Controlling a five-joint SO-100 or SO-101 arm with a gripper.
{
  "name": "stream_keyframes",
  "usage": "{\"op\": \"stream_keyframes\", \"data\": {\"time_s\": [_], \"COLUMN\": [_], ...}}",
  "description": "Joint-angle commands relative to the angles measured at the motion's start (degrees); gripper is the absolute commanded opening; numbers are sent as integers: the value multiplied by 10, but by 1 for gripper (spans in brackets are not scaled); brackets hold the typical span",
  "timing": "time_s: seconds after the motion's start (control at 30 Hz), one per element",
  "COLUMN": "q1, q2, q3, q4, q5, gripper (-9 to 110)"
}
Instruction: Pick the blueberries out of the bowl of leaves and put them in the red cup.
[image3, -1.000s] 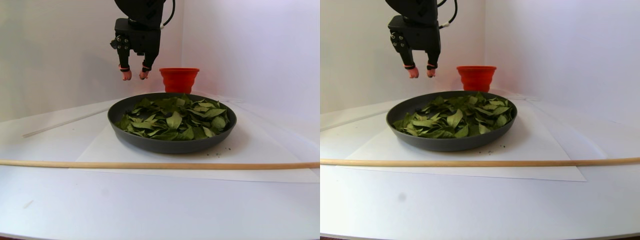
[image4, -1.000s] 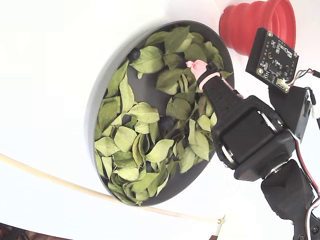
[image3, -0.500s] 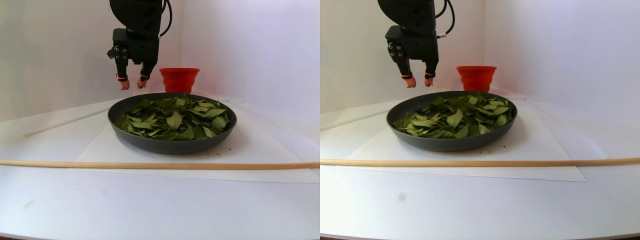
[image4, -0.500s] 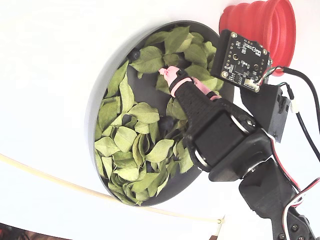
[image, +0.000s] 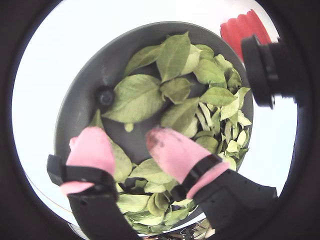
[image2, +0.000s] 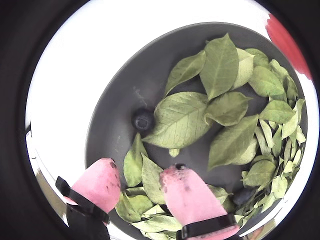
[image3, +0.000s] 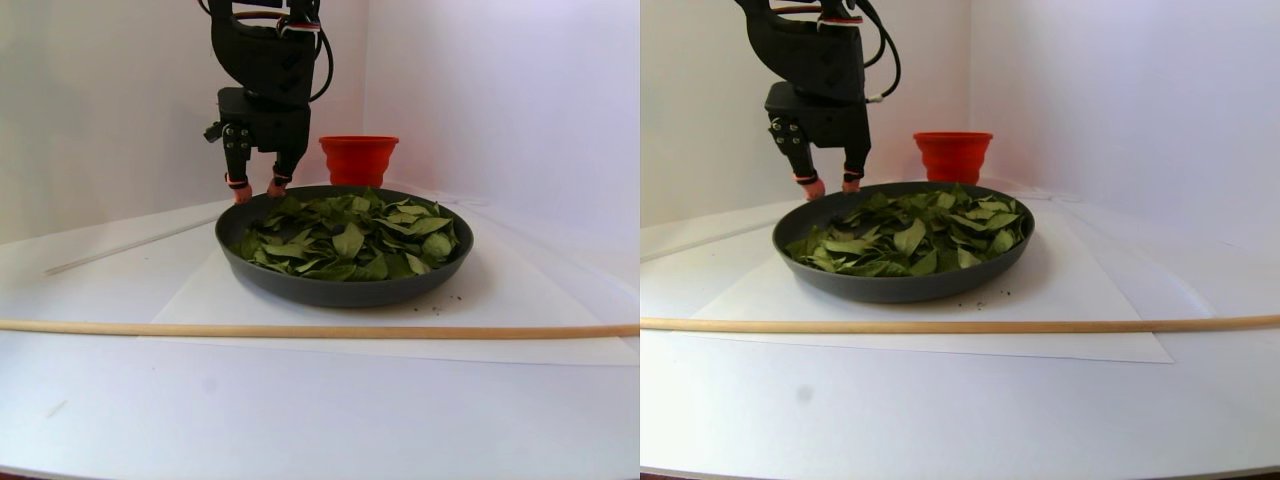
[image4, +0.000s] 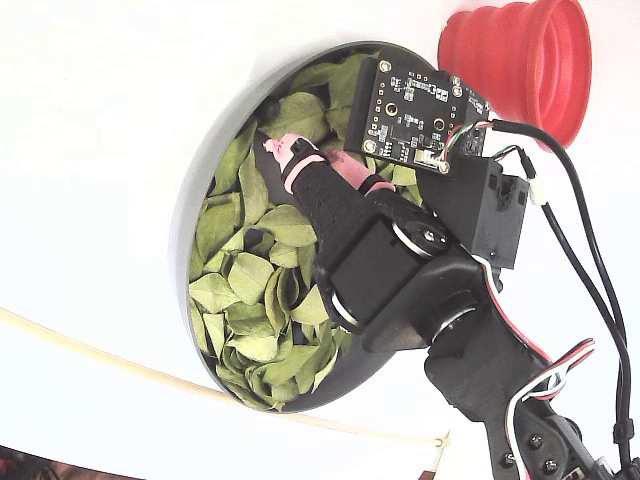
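The tool (image2: 137, 187) has dropped low over the bowl (image2: 107, 132), away from the red cup (image4: 525, 55). Its pink tips are spread and empty, nearing a blueberry (image2: 143, 120) beside the leaves (image2: 182, 120), so a pick looks imminent.

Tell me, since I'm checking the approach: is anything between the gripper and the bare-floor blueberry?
Nothing visible. The blueberry sits exposed on the bowl floor beside a leaf, ahead of the open gripper.

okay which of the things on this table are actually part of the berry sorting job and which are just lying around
Part of the job:
- blueberry, lying bare by the rim
- bowl
- leaves
- red cup
- claw, open above the bowl

Just lying about:
- wooden stick in front of the bowl
- white paper sheet under the bowl
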Motion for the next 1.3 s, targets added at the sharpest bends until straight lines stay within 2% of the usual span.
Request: {"op": "stream_keyframes", "data": {"time_s": [0.0, 1.27], "q1": [-4, -12], "q2": [7, -99], "q3": [-30, -83], "q4": [-16, -94], "q5": [0, 18], "gripper": [15, 15]}}
